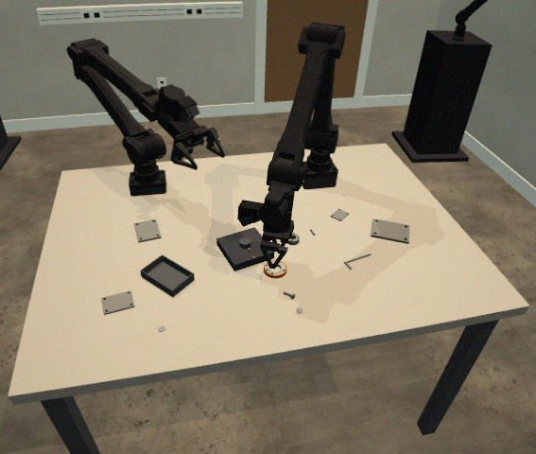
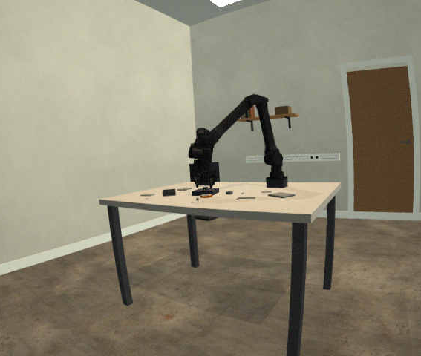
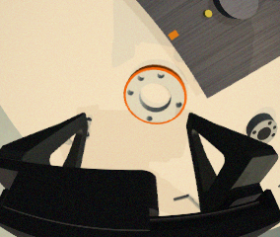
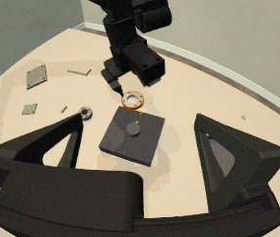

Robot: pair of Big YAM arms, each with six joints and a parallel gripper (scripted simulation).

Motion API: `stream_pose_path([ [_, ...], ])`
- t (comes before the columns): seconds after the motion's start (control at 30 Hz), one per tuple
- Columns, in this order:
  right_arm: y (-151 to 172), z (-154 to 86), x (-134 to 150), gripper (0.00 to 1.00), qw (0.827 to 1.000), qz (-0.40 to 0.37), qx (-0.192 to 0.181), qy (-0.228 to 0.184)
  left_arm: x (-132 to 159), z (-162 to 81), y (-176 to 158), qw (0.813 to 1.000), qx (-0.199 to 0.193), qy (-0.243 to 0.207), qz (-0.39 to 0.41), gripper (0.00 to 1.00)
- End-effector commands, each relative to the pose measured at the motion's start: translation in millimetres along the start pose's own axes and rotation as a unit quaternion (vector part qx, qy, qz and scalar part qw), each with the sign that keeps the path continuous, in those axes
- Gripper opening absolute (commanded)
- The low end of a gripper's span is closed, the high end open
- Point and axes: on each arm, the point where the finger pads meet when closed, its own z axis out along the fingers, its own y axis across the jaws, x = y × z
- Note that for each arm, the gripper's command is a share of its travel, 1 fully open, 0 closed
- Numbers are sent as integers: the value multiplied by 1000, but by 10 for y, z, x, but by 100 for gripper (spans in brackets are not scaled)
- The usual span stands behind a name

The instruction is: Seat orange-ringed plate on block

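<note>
The orange-ringed plate (image 1: 275, 270) lies flat on the table just beside the front right corner of the dark block (image 1: 243, 248). In the left wrist view the plate (image 3: 155, 95) shows its big centre hole and small holes. My left gripper (image 1: 274, 256) is open and hangs straight above the plate, with its fingers to either side of it and not touching. My right gripper (image 1: 198, 148) is open and empty, high in the air at the back of the table.
A black tray (image 1: 166, 274) and four grey square plates (image 1: 146, 230) (image 1: 117, 302) (image 1: 389, 230) lie around. A small ring part (image 3: 262, 128) sits next to the block. An Allen key (image 1: 356, 260) and a bolt (image 1: 288, 294) lie near the plate.
</note>
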Motion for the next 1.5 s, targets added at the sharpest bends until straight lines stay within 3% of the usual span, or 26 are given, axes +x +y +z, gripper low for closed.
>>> stream_pose_path([
  [0.0, 71, 43, -71, 100, 1000, -2, -9, -18, 20, 16, 160, 995, 14, 2, 99, 89],
  [0.17, 153, 41, -169, 100, 999, -5, -20, -33, 28, 61, 158, 983, 40, -1, 179, 89],
  [0.23, 145, 41, -172, 100, 999, -5, -19, -34, 7, 197, -119, 975, 79, -9, 209, 89],
  [0.83, 125, 22, -176, 100, 999, -4, -17, -33, -33, 183, -18, 973, 80, -9, 218, 89],
  [1.47, 125, 22, -176, 100, 999, -4, -17, -33, -34, 489, -89, 972, 87, -10, 218, 89],
])
